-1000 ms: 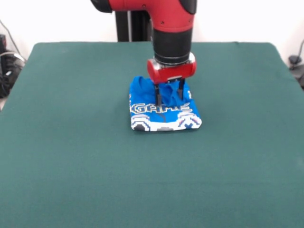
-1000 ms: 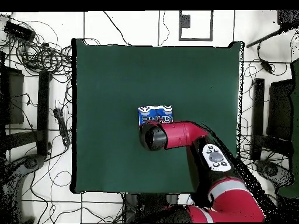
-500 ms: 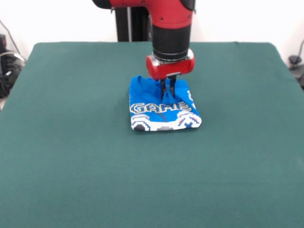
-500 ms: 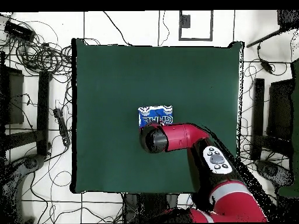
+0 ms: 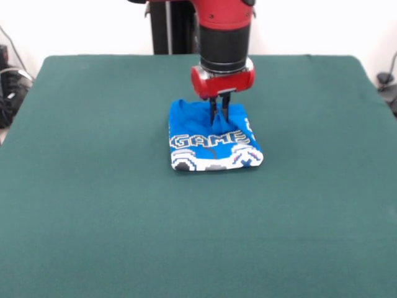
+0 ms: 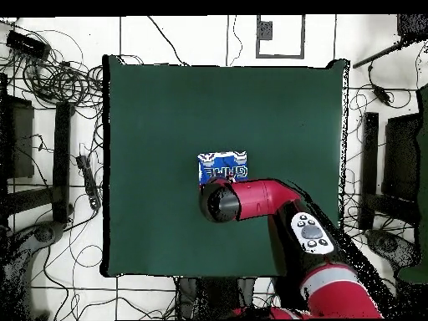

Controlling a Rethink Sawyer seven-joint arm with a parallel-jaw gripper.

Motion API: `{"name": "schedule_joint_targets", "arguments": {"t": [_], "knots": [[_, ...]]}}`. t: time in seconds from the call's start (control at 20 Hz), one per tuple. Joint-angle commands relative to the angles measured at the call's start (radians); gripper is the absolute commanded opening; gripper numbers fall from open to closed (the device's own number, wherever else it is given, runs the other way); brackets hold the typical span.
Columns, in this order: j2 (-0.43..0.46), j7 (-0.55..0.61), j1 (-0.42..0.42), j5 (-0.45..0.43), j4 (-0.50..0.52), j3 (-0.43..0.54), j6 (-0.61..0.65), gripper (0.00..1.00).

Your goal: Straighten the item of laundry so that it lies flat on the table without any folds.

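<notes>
The bright blue T-shirt [image 5: 214,141] lies folded into a small bundle at the middle of the dark green table [image 5: 93,205], with its white "GAME" lettering and controller graphic facing the front. My gripper [image 5: 219,120] stands over the bundle's far part, shut on a pinch of blue cloth that rises in a small peak between the fingers. In the overhead view the shirt [image 6: 222,165] shows just beyond the arm's wrist, which hides the gripper and the shirt's near part.
The table [image 6: 167,109] is far larger than the shirt. Cables and stands [image 6: 50,75] lie on the floor around it. The arm [image 6: 267,196] reaches in from the bottom right in the overhead view.
My fingers closed from open to shut on the shirt's cloth a second ago. Since then the gripper has risen slightly, drawing the pinched fold up a little.
</notes>
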Motion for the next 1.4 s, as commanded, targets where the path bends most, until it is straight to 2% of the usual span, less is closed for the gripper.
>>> {"name": "schedule_joint_targets", "arguments": {"t": [0.05, 0.3, 0.65, 1.4], "knots": [[-0.059, 0.007, -0.004, -0.007, 0.143, 0.096, 0.075, 0.0], [-0.22, 0.003, -0.024, 0.036, 0.254, 0.111, 0.128, 0.0], [-0.366, -0.021, -0.045, 0.082, 0.336, 0.124, 0.198, 0.0], [-0.619, -0.101, -0.077, 0.193, 0.426, 0.158, 0.368, 0.0]]}}
